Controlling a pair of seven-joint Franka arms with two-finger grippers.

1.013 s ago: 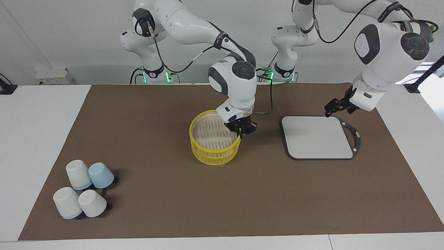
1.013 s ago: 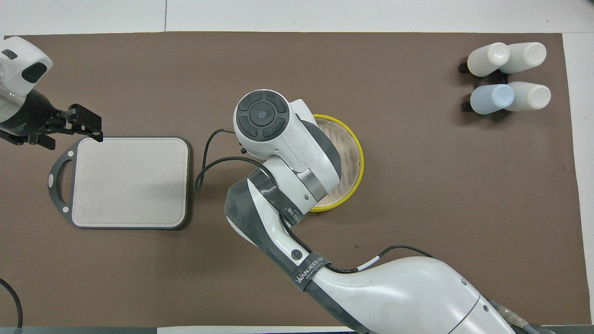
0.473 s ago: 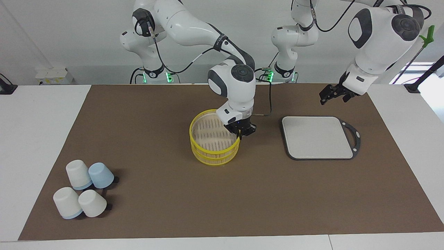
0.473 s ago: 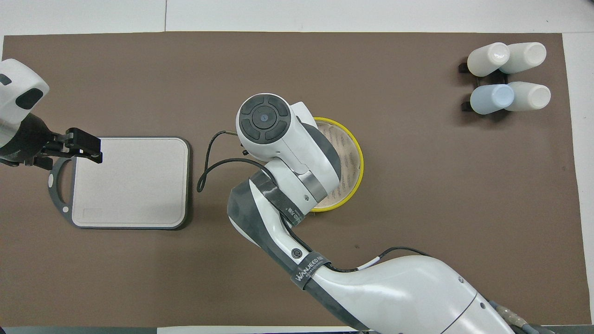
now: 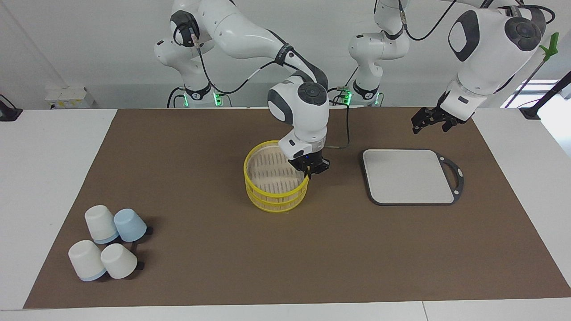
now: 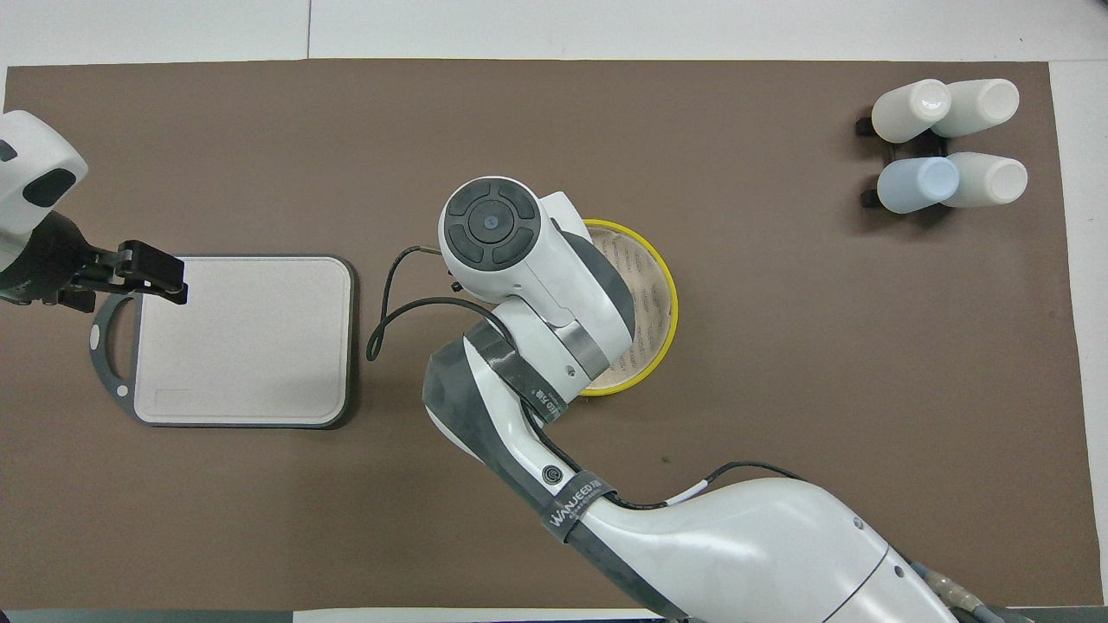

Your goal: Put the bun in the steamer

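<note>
Reaching down, right gripper [image 5: 308, 171] seemingly pinches steamer [image 5: 273, 192] rim.

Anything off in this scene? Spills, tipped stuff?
No bun shows anywhere. The right gripper is shut at the steamer rim; the cutting board is bare. The four cups stand upside down on their rack. No spills.

You see two glossy white arms [image 5: 250, 33] with dark grey joint caps [image 5: 313, 92], black cables [image 5: 209, 76] clipped alongside, a grey "WANJEED" strap [image 6: 576, 506], green base lights [image 5: 216, 99], and small black hands.
</note>
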